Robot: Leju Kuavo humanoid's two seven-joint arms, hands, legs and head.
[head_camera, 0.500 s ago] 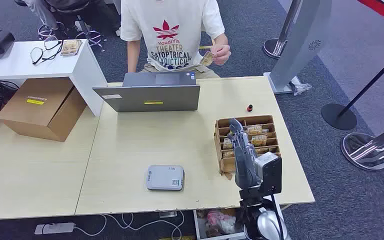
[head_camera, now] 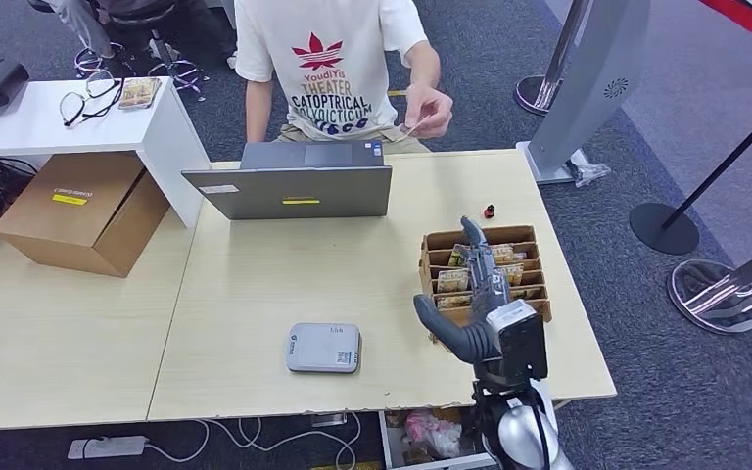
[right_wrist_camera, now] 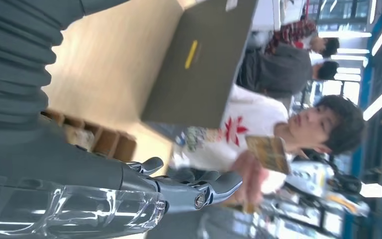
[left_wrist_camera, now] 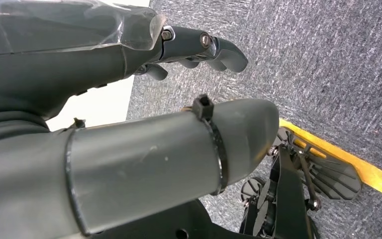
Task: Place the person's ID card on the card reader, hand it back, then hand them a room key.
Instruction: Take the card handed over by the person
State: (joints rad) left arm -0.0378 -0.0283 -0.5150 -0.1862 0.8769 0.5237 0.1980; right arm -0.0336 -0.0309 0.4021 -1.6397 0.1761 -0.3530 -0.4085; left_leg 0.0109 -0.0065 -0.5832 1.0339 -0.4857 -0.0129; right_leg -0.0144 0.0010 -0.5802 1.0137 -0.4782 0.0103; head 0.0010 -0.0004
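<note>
The person (head_camera: 333, 59) sits behind the desk and pinches a yellowish ID card (head_camera: 409, 125) in a raised hand; the right wrist view shows the same card (right_wrist_camera: 268, 153) past my fingers (right_wrist_camera: 194, 189). My right hand (head_camera: 478, 289) hovers over the wooden box of room key cards (head_camera: 485, 269), fingers stretched toward the person, thumb spread to the left, nothing in it. The grey card reader (head_camera: 324, 348) lies on the desk near the front edge, left of that hand. My left hand (left_wrist_camera: 179, 99) hangs over the carpet beside the desk and holds nothing.
A grey laptop (head_camera: 289, 191) stands between the person and the reader, its lid toward me. A small red and black object (head_camera: 489, 211) lies behind the key box. A cardboard box (head_camera: 78, 211) and a white side table (head_camera: 20, 122) are at the left, stanchion bases (head_camera: 666, 227) at the right.
My right hand has turned and reached a little forward, its thumb swinging out to the left. The person has leaned in and lowered the card slightly.
</note>
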